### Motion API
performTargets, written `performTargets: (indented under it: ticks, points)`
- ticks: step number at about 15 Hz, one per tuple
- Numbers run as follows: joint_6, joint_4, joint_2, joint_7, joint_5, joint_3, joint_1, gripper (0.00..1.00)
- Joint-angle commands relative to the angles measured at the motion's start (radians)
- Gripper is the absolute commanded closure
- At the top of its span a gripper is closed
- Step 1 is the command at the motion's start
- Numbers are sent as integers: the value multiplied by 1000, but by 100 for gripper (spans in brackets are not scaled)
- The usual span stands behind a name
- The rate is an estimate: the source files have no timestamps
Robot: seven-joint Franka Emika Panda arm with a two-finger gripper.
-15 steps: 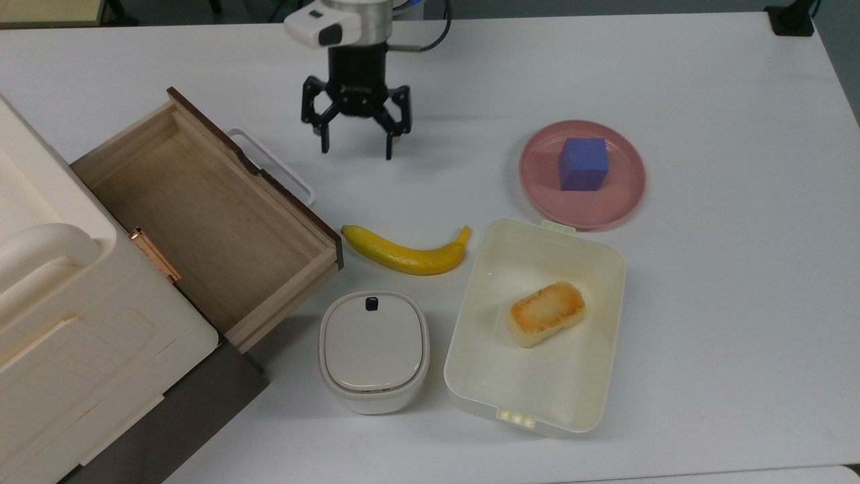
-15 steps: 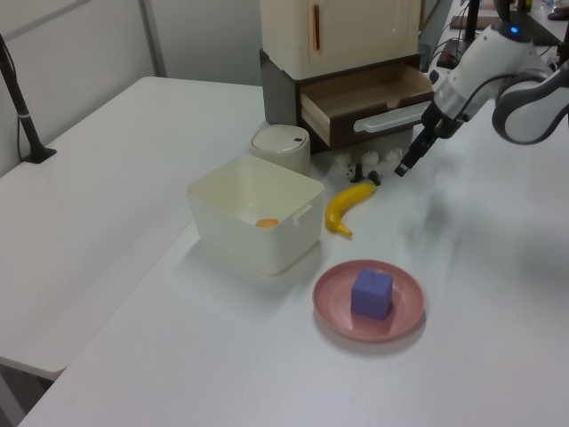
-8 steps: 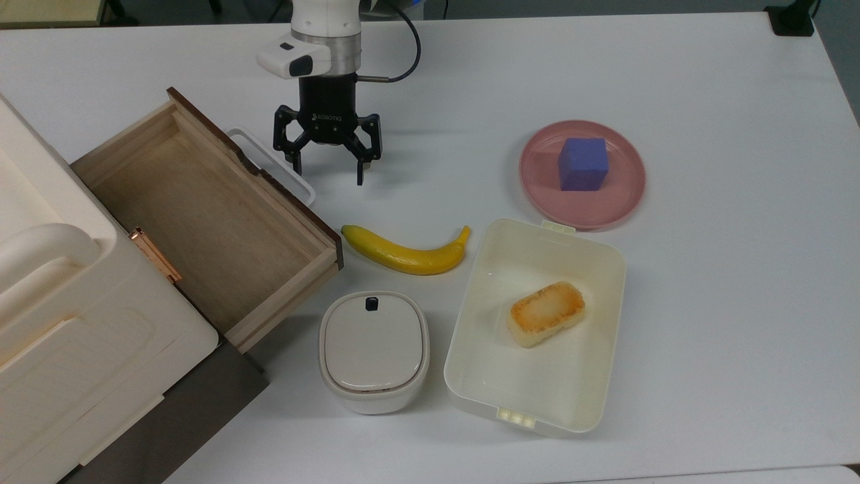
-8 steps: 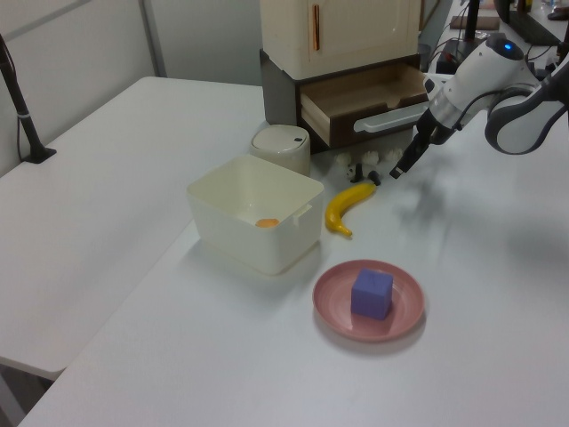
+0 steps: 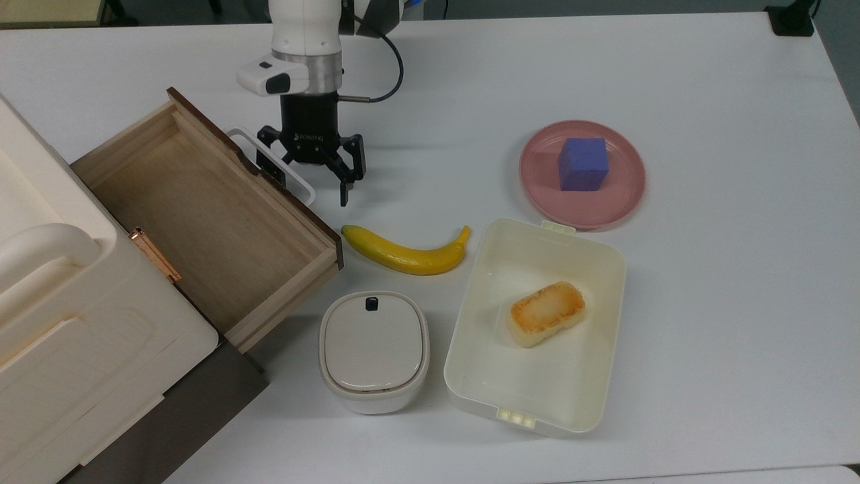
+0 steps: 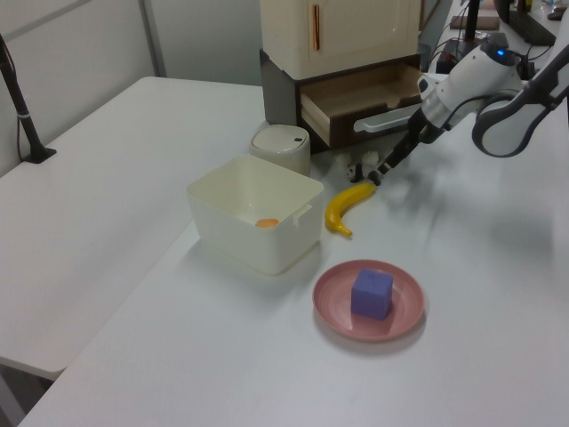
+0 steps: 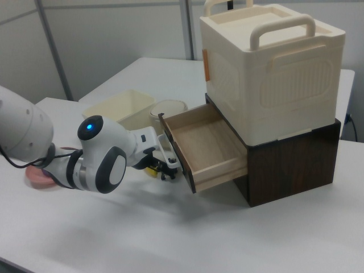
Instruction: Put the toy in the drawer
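Pincer (image 5: 312, 189) spread wide and carrying nothing, the arm hangs low just outside the drawer's (image 5: 201, 222) dark front panel, beside its white loop handle (image 5: 304, 191). The drawer stands pulled out and bare, so the opening step looks done; grasping, lifting and dropping the toy (image 6: 356, 167) all look yet to do. The panda sits on the table just in front of the drawer's front panel in the left view, close to the fingertips.

By count, largest first:
- one cream cabinet (image 5: 80, 323) above the drawer
- one drawer
- one cream tub (image 5: 470, 349), off the drawer's front corner
- one pink plate (image 5: 537, 181), well apart from the drawer
- one lidded pot (image 5: 373, 349) near its corner
- one banana (image 5: 403, 255) just beyond its front
- one blue-purple cube (image 5: 583, 163)
- one toasted bread piece (image 5: 545, 313)
- one toy
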Motion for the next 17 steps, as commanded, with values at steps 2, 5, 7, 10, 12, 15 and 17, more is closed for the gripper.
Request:
performTargets:
  ticks: [2, 5, 7, 10, 12, 15, 17]
  points:
    - [32, 128, 116, 4, -26, 3, -2, 0]
    - [32, 146, 151, 2, -30, 3, 7, 0]
    - [32, 159, 166, 2, -41, 3, 9, 0]
    - [32, 206, 206, 1, -41, 0, 18, 0]
    - [32, 220, 223, 1, -41, -3, 22, 5]
    - [26, 219, 223, -4, -62, -5, 24, 36]
    - [14, 214, 220, -5, -96, -7, 24, 60]
